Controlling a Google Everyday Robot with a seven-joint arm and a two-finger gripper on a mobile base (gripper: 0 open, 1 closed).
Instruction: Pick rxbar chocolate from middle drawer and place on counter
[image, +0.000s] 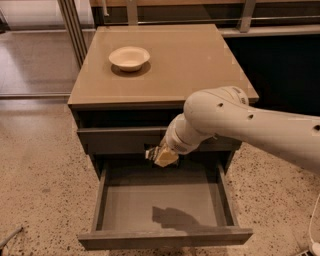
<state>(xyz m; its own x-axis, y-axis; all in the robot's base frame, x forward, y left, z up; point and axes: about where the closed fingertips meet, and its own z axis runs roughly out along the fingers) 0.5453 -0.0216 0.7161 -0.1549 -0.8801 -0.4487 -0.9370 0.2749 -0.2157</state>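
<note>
Rxbar chocolate orientation unclear; end effector (161, 156) over middle drawer (165, 237) rear.

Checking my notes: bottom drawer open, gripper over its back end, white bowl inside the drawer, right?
No. The camera view shows the white bowl on the counter, not in the drawer. The drawer is open, with the gripper over its back end.

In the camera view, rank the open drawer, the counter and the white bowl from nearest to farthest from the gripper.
1. Middle drawer, open, directly under the gripper.
2. Counter, above the gripper.
3. White bowl, on the counter's far left part.
</note>
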